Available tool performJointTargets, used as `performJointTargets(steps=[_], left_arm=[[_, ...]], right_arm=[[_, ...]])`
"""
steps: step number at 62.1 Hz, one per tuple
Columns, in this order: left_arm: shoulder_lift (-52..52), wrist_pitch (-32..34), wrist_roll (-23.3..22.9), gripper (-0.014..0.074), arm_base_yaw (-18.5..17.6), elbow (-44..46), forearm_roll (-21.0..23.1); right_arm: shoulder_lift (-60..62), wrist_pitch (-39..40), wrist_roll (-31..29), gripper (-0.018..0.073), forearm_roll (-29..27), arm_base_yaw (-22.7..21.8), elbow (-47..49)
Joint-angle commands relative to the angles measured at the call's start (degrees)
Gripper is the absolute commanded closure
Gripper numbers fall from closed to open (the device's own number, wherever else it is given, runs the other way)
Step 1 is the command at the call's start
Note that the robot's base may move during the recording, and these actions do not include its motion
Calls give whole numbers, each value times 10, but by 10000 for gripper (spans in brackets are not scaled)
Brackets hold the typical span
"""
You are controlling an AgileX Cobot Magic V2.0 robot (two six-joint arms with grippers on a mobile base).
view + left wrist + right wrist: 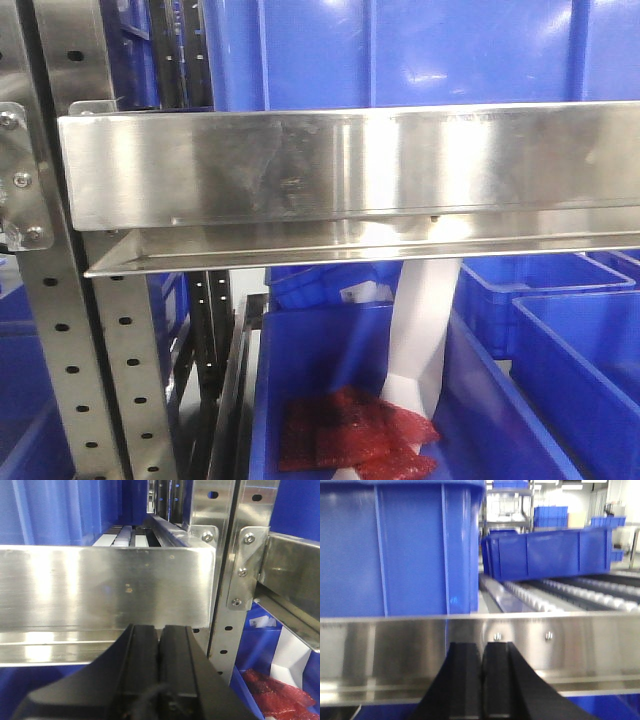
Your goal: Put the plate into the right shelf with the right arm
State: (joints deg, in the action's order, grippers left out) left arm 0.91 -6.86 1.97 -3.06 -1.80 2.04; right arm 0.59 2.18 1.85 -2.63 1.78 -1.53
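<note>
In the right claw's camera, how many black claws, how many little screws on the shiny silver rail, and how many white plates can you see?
black claw: 1
screws on the silver rail: 2
white plates: 0, none shows in this view
Total: 3

Steel right shelf (350, 165) w/ blue bins; plate unseen.
</note>
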Motion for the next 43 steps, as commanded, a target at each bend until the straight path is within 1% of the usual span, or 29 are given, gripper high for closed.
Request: performJointTargets(steps=[1,8,31,43], left_arm=[[3,49,-2,643,1,-6,4],[3,49,-2,643,1,-6,4],[3,49,-2,643,1,-6,4],[3,49,-2,643,1,-6,4]], right_arm=[[8,10,-8,503,6,-2,3],[8,-18,-8,503,6,-2,3],[8,-17,-8,503,6,-2,3],[8,22,-8,503,6,-2,3]])
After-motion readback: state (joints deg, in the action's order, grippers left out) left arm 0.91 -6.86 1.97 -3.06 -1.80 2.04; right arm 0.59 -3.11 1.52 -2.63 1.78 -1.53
